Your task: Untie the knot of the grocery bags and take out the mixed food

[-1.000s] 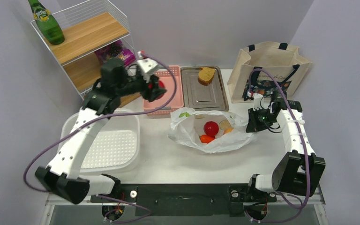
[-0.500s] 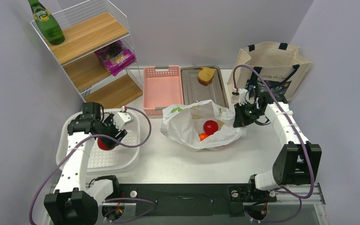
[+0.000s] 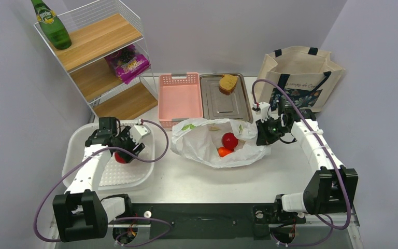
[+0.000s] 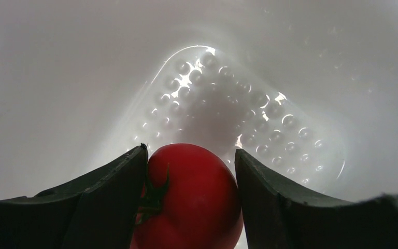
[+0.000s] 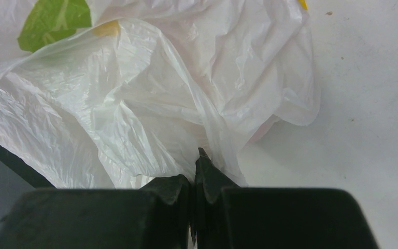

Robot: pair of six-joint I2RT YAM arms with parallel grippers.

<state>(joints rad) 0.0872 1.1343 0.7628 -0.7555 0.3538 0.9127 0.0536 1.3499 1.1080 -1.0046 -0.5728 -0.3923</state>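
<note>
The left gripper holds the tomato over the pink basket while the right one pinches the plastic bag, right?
Not quite. The left gripper holds the tomato over the clear plastic tub, not the pink basket; the left wrist view shows the tub's dimpled floor behind it. The right gripper does pinch the plastic bag.

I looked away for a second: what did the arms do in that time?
The left gripper carried the tomato from above the pink basket back to the clear tub. The right gripper, shut on the plastic bag, dragged it left. The tote and tray stayed put.
</note>
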